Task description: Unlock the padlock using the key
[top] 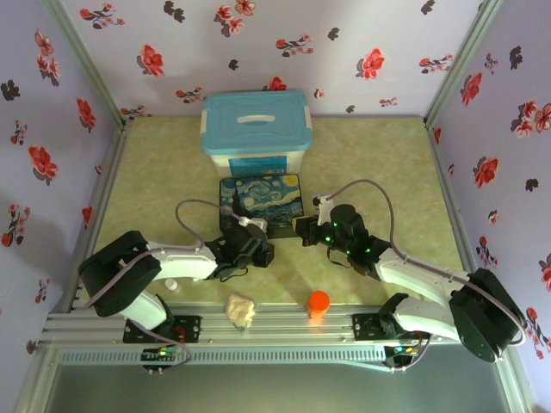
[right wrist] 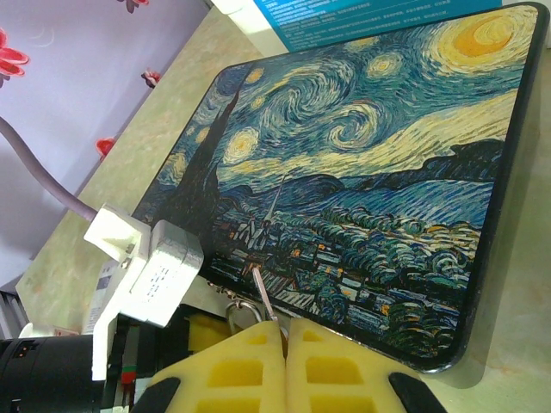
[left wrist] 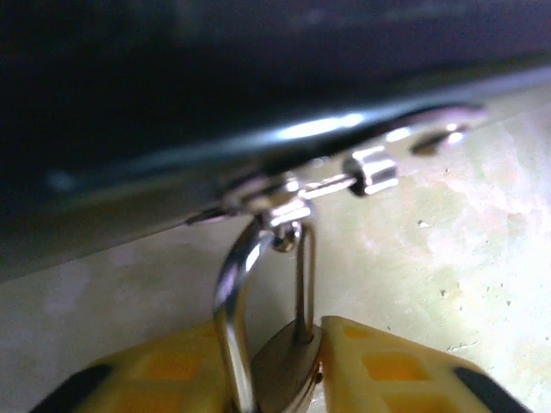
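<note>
My left gripper [left wrist: 291, 348] is closing on the brass padlock [left wrist: 288, 374], its body between the yellow pads [left wrist: 387, 361]. The grey shackle [left wrist: 231, 292] hangs through the clasp [left wrist: 280, 206] on the painted box's front edge. My right gripper [right wrist: 285, 329] is shut on the thin grey key [right wrist: 263, 292], whose blade sticks out toward the painted box [right wrist: 362, 172], just right of the shackle [right wrist: 234, 308]. From above, the left gripper [top: 258, 249] and right gripper [top: 303, 232] meet at the front edge of the painted box [top: 260, 200].
A white storage box with a teal lid [top: 256, 129] stands behind the painted box. An orange bottle [top: 318, 303], a crumpled cream wad [top: 241, 308] and a small white cap [top: 172, 284] lie near the front rail. Flowered walls enclose the green table [top: 387, 172].
</note>
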Tool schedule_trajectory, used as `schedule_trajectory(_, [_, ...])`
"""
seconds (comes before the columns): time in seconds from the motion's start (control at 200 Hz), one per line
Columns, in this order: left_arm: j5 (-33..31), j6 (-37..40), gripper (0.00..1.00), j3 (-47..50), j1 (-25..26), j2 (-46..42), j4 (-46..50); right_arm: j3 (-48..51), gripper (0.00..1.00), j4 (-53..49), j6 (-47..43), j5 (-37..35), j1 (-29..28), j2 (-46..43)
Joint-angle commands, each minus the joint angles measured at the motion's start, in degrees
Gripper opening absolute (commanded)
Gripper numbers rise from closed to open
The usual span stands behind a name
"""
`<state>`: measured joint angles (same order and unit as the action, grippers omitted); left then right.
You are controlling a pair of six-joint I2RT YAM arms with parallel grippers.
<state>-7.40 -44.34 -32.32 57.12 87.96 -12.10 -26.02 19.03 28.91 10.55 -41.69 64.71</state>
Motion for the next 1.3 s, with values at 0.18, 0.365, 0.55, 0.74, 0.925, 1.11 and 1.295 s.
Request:
schedule_trajectory(0.18, [-1.83, -2.30, 0.16, 2.05, 0.34, 0.22, -5.58, 1.67, 0.00, 3.35, 1.06, -0.55, -0.58, 0.44])
schedule_trajectory(0.365, [-1.87, -4.80, 0.11, 1.91, 0.27, -1.27, -6.35, 1.90, 0.00, 3.44, 4.80, 0.25, -0.57, 0.94])
schedule_trajectory(0.55, [-2.09, -9.27, 0.08, 2.16, -1.18, -4.97, -9.87, 1.33, 0.00, 4.52, 14.84, 4.15, -0.54, 4.78])
schedule_trajectory(0.74, [-1.03, -10.52, 0.08, 1.96, -2.85, -6.21, -12.41, 3.01, 0.00, 8.60, 18.41, 5.36, -1.28, 7.36])
schedule_trajectory(0.925, [3.22, -17.94, 0.05, 5.52, -6.29, -5.56, -22.26, 2.50, 0.00, 5.47, 21.28, 5.20, -1.89, 6.08])
schedule_trajectory(1.11, [3.13, -19.27, 0.04, 5.32, -6.68, -7.69, -22.95, 3.18, 0.00, 3.56, 28.71, 6.88, -2.28, 5.91])
schedule_trajectory(1.295, [4.21, -22.24, 0.03, 5.22, -6.83, -7.90, -26.39, 2.35, 0.00, 5.95, 30.27, 9.26, -2.23, 8.47])
